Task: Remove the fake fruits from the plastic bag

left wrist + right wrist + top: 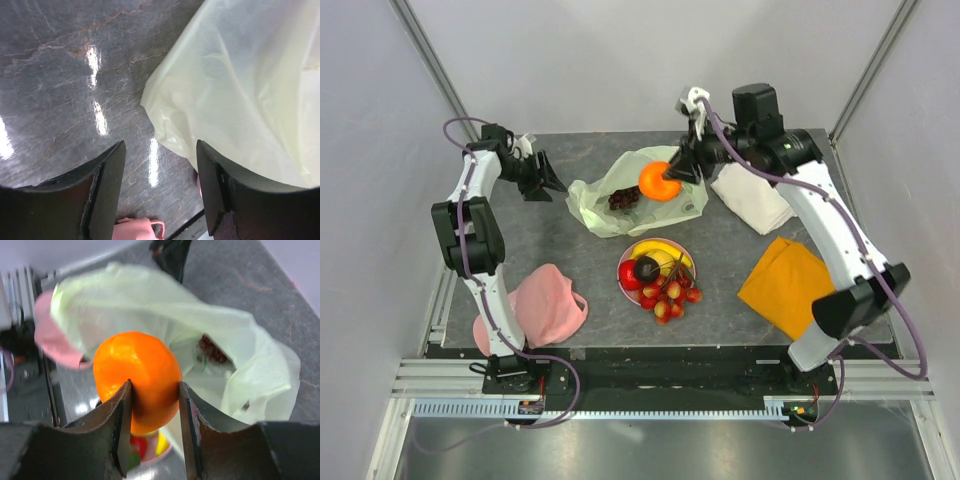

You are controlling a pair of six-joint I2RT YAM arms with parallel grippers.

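Grey stone table (585, 285); right gripper (674, 177) clamps the orange (656, 182) over the bag (588, 205); plate (621, 268) lies nearward, toward the bases; left gripper (160, 150) gapes empty beside the bag's left edge; grapes (624, 198) lie inside.

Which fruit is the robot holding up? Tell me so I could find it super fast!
Find the crinkly pale green plastic bag at the back of the table. Over its right side, the right gripper pinches the orange. It is the only round, bright orange fruit; the grapes in the bag are dark.
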